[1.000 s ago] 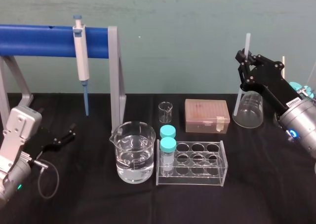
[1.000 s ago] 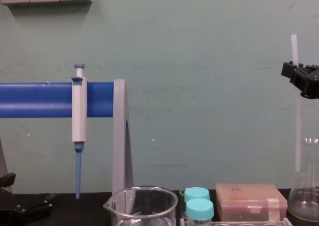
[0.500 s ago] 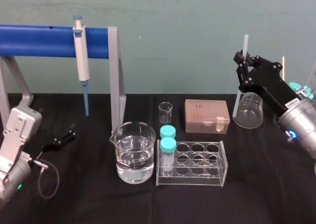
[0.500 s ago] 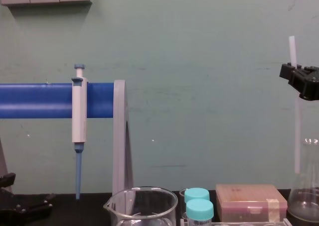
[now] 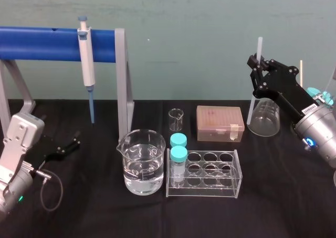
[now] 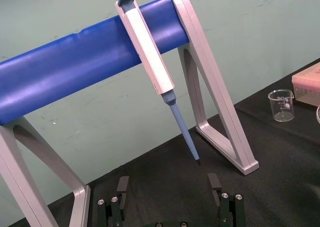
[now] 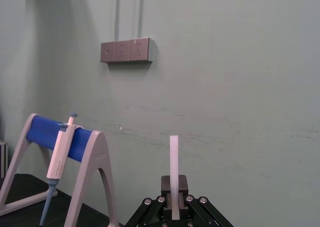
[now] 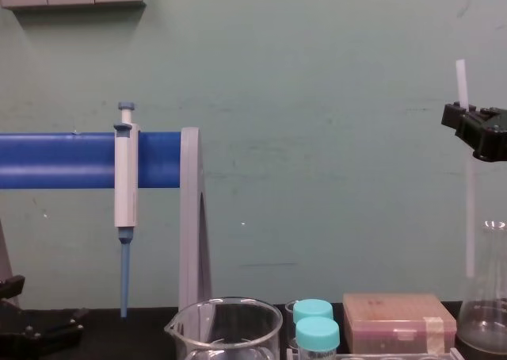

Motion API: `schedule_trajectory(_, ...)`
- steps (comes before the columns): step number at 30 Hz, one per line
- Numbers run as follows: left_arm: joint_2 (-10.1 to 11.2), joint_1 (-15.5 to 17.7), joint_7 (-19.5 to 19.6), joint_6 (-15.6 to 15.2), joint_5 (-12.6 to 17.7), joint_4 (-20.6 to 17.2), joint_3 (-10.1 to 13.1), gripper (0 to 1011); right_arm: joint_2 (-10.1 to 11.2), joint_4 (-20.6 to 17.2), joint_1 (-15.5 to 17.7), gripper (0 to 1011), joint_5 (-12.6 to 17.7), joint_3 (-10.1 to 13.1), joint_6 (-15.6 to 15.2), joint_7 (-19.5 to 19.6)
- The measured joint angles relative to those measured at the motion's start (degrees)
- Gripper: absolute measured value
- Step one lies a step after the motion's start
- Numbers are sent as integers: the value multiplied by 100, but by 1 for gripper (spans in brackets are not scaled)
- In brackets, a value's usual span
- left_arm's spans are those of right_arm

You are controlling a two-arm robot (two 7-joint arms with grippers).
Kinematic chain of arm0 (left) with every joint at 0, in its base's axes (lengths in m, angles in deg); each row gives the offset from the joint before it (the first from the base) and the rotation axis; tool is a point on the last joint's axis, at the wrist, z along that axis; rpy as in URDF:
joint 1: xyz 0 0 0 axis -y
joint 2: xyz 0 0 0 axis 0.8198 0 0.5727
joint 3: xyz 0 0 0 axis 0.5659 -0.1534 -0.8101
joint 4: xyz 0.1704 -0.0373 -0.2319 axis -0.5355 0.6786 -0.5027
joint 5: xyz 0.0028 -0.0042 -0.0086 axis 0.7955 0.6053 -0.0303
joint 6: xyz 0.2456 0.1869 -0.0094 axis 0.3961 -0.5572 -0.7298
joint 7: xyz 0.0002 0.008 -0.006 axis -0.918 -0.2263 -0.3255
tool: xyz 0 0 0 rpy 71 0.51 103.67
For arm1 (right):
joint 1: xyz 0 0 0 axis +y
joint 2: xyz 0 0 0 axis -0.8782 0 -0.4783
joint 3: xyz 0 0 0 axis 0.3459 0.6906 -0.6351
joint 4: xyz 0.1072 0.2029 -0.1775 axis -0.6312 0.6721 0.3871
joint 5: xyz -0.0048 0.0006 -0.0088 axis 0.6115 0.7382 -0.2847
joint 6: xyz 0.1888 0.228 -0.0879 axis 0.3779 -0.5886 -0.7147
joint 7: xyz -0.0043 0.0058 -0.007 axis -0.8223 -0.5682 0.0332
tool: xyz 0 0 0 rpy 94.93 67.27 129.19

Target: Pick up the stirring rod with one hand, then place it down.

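Green wall point(image 5: 199, 33), right tool point(image 5: 258, 66) clamping stirring rod point(image 5: 259, 44)

Your right hand point(image 5: 259, 69) is raised well above the desk point(image 5: 94, 217), with the right arm point(image 5: 317, 136) angled up behind it. Its jaws are pinched on the rod point(image 5: 259, 45), which stands upright, its ends above and below the hand. Your left hand point(image 5: 67, 145) lies low at the desk, jaws spread wide, with the left arm point(image 5: 18, 154) parked behind it.

The stirring rod point(image 5: 259, 46) looks smooth translucent plastic, the tablecloth point(image 5: 94, 206) matt black.
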Motion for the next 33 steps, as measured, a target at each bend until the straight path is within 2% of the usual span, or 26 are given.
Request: schedule_trajectory(33, 0, 0, 0, 0, 0, 0, 0, 1000, -18, 122, -67, 71, -9, -29, 17, -13)
